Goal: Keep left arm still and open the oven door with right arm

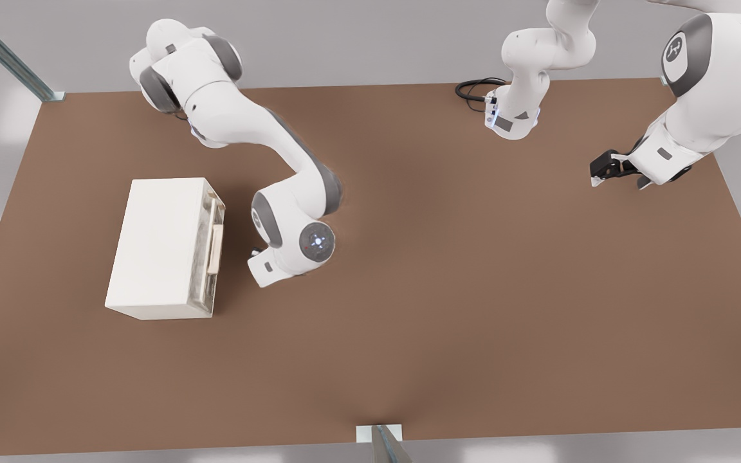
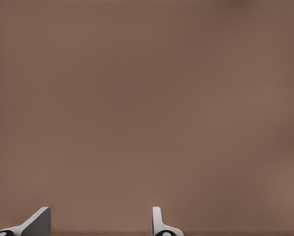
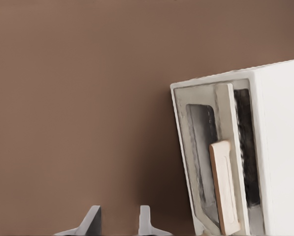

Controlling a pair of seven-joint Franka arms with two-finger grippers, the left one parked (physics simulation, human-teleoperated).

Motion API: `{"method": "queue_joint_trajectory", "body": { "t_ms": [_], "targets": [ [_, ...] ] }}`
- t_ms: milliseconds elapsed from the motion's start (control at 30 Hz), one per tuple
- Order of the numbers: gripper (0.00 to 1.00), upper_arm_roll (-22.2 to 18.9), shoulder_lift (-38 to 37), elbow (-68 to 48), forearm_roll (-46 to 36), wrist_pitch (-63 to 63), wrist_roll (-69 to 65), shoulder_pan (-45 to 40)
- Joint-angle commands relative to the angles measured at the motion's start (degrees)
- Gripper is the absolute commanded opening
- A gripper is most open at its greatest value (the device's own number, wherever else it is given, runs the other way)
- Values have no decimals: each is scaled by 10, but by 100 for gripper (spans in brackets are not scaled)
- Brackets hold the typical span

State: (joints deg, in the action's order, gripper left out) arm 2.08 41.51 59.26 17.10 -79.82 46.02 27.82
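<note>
The cream-white boxy oven (image 1: pixel 158 247) stands on the brown table (image 1: pixel 473 289) at the front view's left. Its oven door (image 1: pixel 205 247), with a dark glass window and a pale bar handle (image 1: pixel 217 247), faces the front view's right. The right arm (image 1: pixel 261 141) bends down just to the right of that door. Its gripper (image 1: pixel 256 253) hangs close to the handle without touching it. In the right wrist view the oven door (image 3: pixel 203 162) and handle (image 3: pixel 224 194) lie beside the gripper (image 3: pixel 118 223), whose fingertips (image 3: pixel 91 220) stand apart with nothing between them.
The left arm (image 1: pixel 698 109) is parked at the front view's right, its gripper (image 1: pixel 605 170) above the table. A black cable (image 1: pixel 473 90) loops near an arm base at the back edge. Metal struts stand at the back left corner (image 1: pixel 4 51) and the front edge (image 1: pixel 383 444).
</note>
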Motion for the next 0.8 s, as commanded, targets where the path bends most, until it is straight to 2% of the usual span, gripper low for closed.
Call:
{"method": "queue_joint_trajectory", "body": {
  "t_ms": [0,67,100,167,200,267,767],
  "targets": [
    [100,-1,-24,-7,-72,-45,-166,-48],
    [100,-1,-69,-4,-77,-45,-348,-124],
    [100,0,-139,57,-106,-53,-407,-177],
    [100,11,-266,182,-110,-102,-501,-243],
    [100,14,-260,172,-105,-102,-545,-255],
    [100,8,-236,122,-111,-90,-548,-261],
    [100,6,-224,117,-121,-96,-540,-276]
  ]
}}
